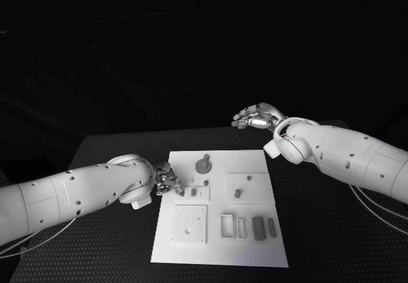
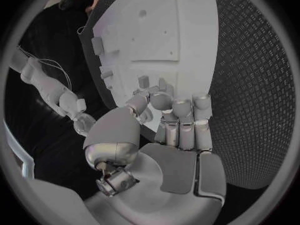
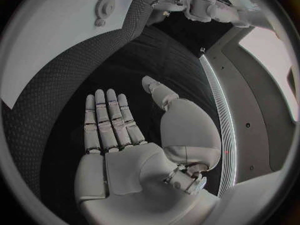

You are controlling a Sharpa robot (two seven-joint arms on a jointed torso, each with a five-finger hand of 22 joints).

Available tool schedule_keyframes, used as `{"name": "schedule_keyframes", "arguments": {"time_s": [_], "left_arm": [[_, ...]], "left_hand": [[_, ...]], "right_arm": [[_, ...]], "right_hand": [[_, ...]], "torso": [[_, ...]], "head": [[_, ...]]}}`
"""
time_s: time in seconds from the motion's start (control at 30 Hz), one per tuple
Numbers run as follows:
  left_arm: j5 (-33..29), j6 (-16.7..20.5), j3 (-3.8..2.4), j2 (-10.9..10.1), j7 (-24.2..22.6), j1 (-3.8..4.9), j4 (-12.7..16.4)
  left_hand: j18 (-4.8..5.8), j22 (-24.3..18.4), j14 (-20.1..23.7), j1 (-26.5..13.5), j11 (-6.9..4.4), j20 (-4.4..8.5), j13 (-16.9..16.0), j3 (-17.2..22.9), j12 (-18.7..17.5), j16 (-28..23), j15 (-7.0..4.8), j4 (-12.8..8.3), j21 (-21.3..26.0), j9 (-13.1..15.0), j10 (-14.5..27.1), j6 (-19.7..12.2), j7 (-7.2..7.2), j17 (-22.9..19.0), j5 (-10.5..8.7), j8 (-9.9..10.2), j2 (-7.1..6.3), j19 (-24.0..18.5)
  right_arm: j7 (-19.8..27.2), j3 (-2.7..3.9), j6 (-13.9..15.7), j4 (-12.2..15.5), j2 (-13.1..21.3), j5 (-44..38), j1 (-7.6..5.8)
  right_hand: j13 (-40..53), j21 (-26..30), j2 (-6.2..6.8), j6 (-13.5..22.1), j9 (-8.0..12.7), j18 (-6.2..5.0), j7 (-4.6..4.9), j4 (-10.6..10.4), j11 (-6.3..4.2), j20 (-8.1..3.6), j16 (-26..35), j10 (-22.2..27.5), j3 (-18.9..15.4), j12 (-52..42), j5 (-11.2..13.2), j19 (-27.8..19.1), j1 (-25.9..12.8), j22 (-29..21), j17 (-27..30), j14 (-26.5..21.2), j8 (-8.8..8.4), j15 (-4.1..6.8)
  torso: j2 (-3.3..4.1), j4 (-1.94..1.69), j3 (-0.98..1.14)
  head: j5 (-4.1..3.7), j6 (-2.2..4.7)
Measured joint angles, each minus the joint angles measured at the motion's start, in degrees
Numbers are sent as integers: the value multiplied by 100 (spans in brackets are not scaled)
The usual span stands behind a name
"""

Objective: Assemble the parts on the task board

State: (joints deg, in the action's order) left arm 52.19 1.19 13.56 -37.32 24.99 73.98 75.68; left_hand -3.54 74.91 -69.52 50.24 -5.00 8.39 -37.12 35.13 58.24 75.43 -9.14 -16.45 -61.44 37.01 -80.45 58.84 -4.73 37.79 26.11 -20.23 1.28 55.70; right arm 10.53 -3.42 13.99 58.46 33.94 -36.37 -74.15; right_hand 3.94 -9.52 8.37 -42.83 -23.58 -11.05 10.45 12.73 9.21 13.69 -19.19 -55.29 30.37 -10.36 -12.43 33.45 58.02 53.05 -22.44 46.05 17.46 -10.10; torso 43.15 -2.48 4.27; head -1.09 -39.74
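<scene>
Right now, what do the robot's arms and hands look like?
Both arms are smooth white rounded shells with small dark screw holes. The left hand and right hand are silver metal with segmented fingers. Thin pale cables trail from beneath each arm.

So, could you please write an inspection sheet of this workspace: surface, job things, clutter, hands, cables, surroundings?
Surface: black textured table.
Job things: white task board mid-table; grey parts on it, a round one at the far end.
Clutter: nothing seen.
Hands: left hand at the board's left edge, fingertips curled at a small part, hold unclear; right hand raised beyond the table's far edge, holding nothing.
Cables: thin cables under both arms.
Surroundings: dark.
</scene>
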Motion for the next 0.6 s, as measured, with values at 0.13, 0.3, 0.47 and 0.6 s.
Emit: {"name": "schedule_keyframes", "arguments": {"time_s": [0.13, 0.3, 0.47, 0.6], "left_arm": [[82, 15, -3, -2, 0, 0, 24], [172, 32, -7, -3, 0, -3, 59], [227, 55, -10, 2, -9, -8, 95], [256, 63, -5, 8, -18, -22, 132]], "left_hand": [[0, 0, 0, 72, 1, -21, 7, 0, 0, 0, 0, 0, 0, 73, -1, 20, 17, -10, -221, 10, -73, 21], [0, 0, -11, 217, -2, -1, 16, 10, 0, 0, -11, 11, 0, 245, -2, 76, 33, -21, -639, 36, -231, 41], [0, 2, -31, 323, -36, -1, 23, 5, 0, 0, -31, 19, 0, 502, -8, 145, 66, -25, -855, 55, -353, 41], [0, 4, -61, 335, -36, -1, 23, 4, 1, 0, -64, 19, 0, 535, -8, 197, 117, -30, -898, 96, -410, 41]], "right_arm": [[-1, 0, 0, 0, 2, 1, 0], [-1, 0, 0, 0, 3, 1, 0], [-2, 0, 0, 1, 8, 2, 0], [-3, 0, 0, 3, 12, 2, 0]], "right_hand": [[0, 0, 0, 0, 0, 0, 0, 0, 0, 0, 0, 0, 0, 0, 0, 0, 0, 0, 0, 0, 0, 0], [0, 0, 0, 0, 0, 0, 0, 0, 0, 0, 0, 0, 0, 0, 0, 0, 0, 5, 5, 0, 0, 0], [0, 0, 0, 0, 0, 0, 0, -16, 0, 0, 0, 0, -16, 0, 0, 0, 0, 5, 5, 0, 0, 0], [0, 0, 0, 0, -1, 0, 0, -16, 0, 0, 0, 0, -16, 0, 0, 0, 0, 5, 5, 0, 0, 0]], "torso": [[1, 3, 0], [1, 3, 0], [1, 2, 0], [1, 2, 0]], "head": [[0, 0], [-7, -2], [-13, -11], [-14, -13]]}}
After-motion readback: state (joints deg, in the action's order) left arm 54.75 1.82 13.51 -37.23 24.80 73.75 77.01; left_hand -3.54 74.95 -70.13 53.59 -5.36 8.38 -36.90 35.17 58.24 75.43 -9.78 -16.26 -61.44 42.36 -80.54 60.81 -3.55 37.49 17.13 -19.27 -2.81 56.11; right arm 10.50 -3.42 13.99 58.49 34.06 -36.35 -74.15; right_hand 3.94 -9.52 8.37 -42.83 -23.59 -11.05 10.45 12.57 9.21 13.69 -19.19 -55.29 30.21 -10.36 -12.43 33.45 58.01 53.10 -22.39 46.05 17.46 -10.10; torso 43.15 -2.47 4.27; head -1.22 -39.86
